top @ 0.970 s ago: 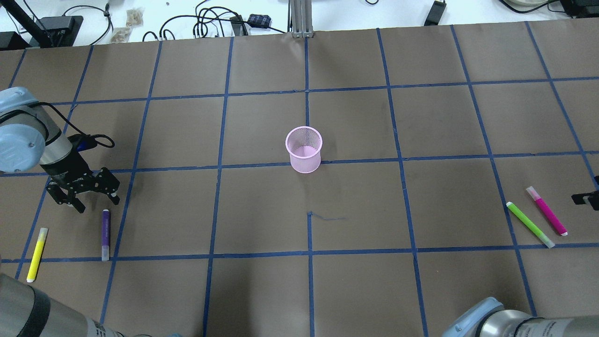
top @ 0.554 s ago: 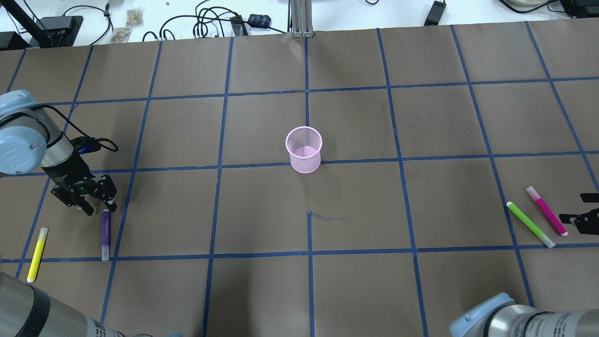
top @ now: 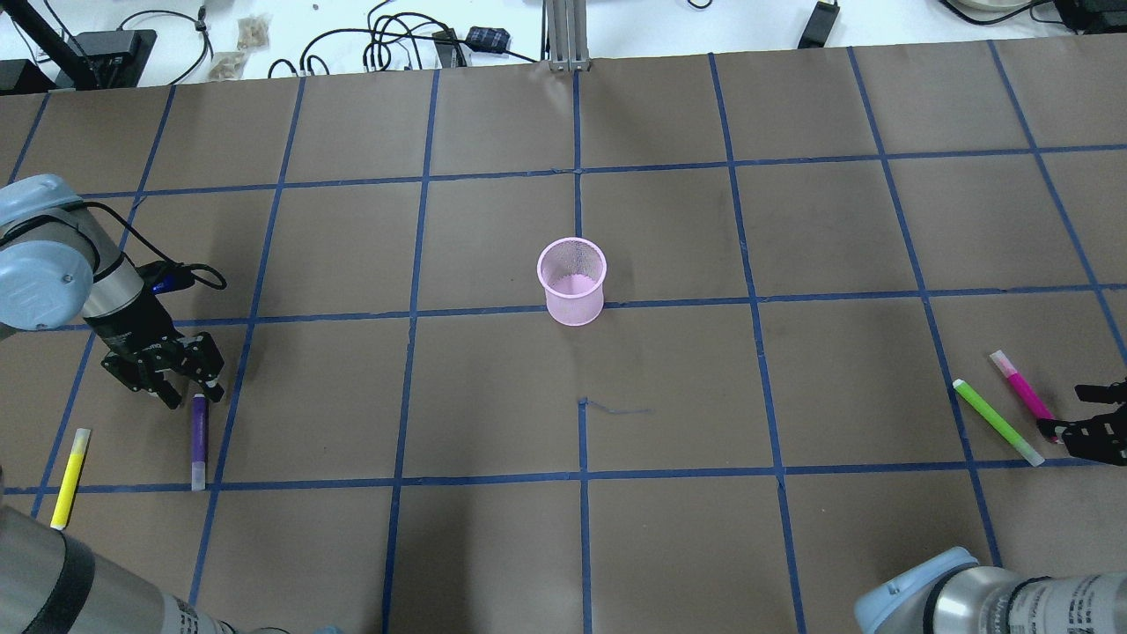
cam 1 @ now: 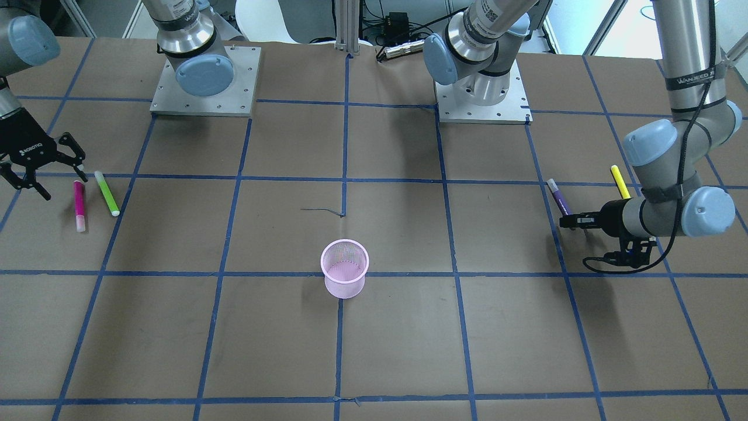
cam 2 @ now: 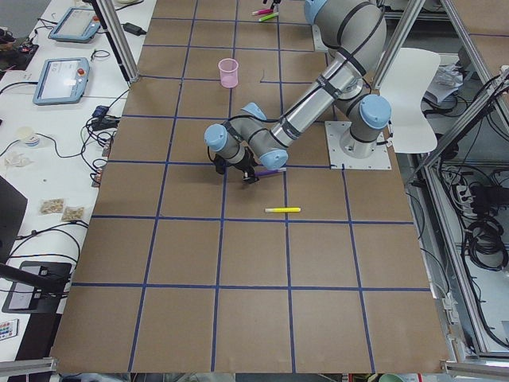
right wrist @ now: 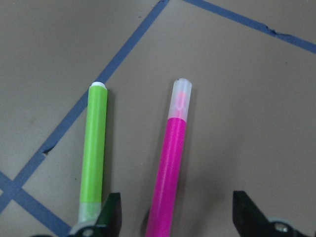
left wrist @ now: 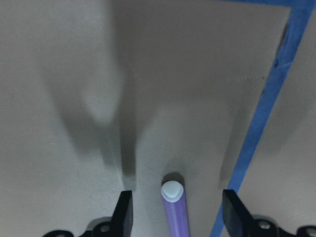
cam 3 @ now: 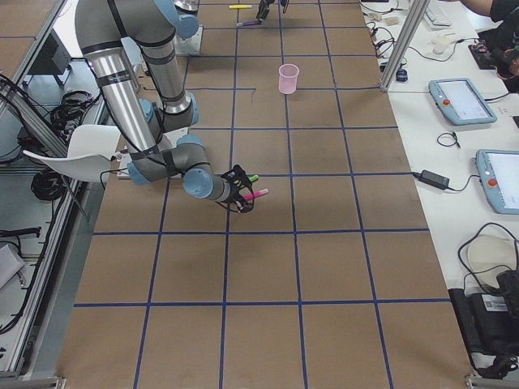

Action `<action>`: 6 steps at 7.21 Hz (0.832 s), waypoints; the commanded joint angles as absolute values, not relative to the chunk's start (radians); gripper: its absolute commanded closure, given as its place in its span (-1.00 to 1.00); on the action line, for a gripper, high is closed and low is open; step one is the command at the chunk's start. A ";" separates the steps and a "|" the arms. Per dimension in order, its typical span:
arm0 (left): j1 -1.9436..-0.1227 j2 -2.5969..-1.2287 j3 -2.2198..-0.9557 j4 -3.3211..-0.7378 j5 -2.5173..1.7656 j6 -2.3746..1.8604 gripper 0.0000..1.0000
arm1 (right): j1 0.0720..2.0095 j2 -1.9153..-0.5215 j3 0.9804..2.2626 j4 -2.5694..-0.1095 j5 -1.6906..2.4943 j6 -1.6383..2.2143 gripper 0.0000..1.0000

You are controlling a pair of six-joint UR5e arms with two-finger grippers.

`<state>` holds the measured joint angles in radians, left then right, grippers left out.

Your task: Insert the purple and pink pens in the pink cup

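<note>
The pink mesh cup (top: 572, 282) stands upright at the table's middle and looks empty. The purple pen (top: 200, 440) lies flat at the left. My left gripper (top: 189, 394) is open just over its far end, and the wrist view shows the pen's cap (left wrist: 172, 191) between the two fingers. The pink pen (top: 1026, 394) lies flat at the right. My right gripper (top: 1065, 412) is open at its near end, and the wrist view shows the pink pen (right wrist: 168, 177) between its fingers.
A green pen (top: 998, 423) lies just left of the pink pen, close to one right finger (right wrist: 111, 212). A yellow pen (top: 69, 478) lies left of the purple one. Blue tape lines grid the brown table (top: 669, 396). Cables lie beyond the far edge.
My left gripper stayed just over the purple pen's far end. My right gripper came in from the right edge, down to the pink pen's near end.
</note>
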<state>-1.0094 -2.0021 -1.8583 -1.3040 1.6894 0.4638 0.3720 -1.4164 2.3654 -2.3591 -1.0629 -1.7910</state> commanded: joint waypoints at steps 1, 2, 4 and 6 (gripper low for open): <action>-1.009 -2.000 -1.859 -1.307 1.693 0.466 -0.05 | 0.362 -1.399 2.370 -2.384 -1.063 -1.808 -0.19; -1.009 -2.003 -1.865 -1.308 1.694 0.462 0.09 | 0.361 -1.399 2.387 -2.384 -1.065 -1.845 -0.13; -1.009 -2.005 -1.871 -1.307 1.686 0.457 0.21 | 0.360 -1.399 2.390 -2.384 -1.063 -1.853 -0.07; -1.009 -2.002 -1.876 -1.307 1.680 0.457 0.93 | 0.360 -1.399 2.390 -2.382 -1.063 -1.864 0.46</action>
<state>-1.0091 -2.0036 -1.8745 -1.3076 1.6828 0.4569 0.3606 -1.3990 2.3899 -2.3835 -1.0632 -1.8588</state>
